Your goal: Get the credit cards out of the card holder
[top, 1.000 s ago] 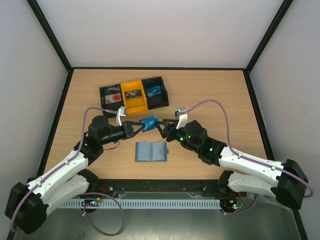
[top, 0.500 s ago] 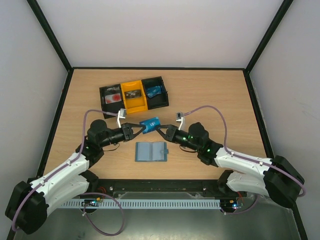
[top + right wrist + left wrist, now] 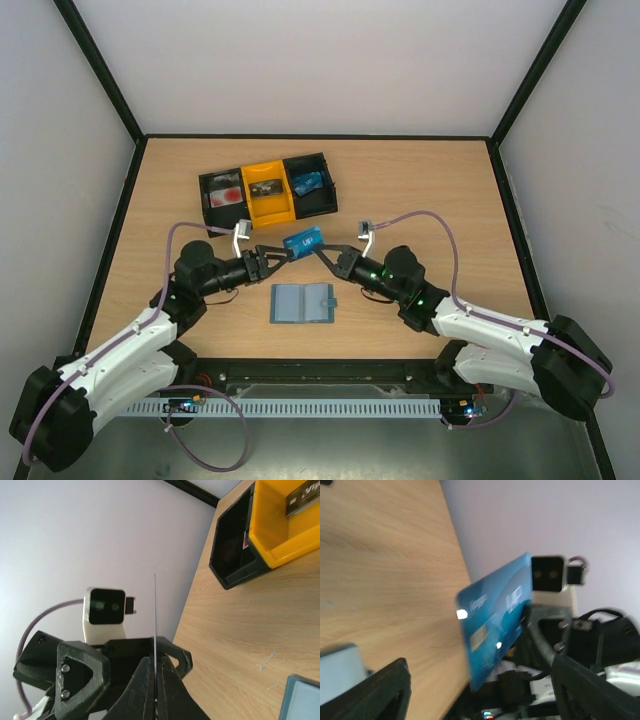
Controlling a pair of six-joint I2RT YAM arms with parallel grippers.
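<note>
A bright blue credit card hangs in the air above the table, between the two arms. My right gripper is shut on the card's right edge. In the right wrist view the card shows edge-on, pinched between that gripper's fingers. My left gripper is open at the card's left end. In the left wrist view its fingers stand wide on either side of the card without touching it. The grey-blue card holder lies open on the table just below.
A black-and-yellow three-compartment tray stands at the back left, with a card in each compartment; it also shows in the right wrist view. Black rails edge the wooden table on three sides.
My left gripper has let go of the blue card and opened. My right gripper has closed onto it and now holds it alone. The card has stayed at about the same height.
</note>
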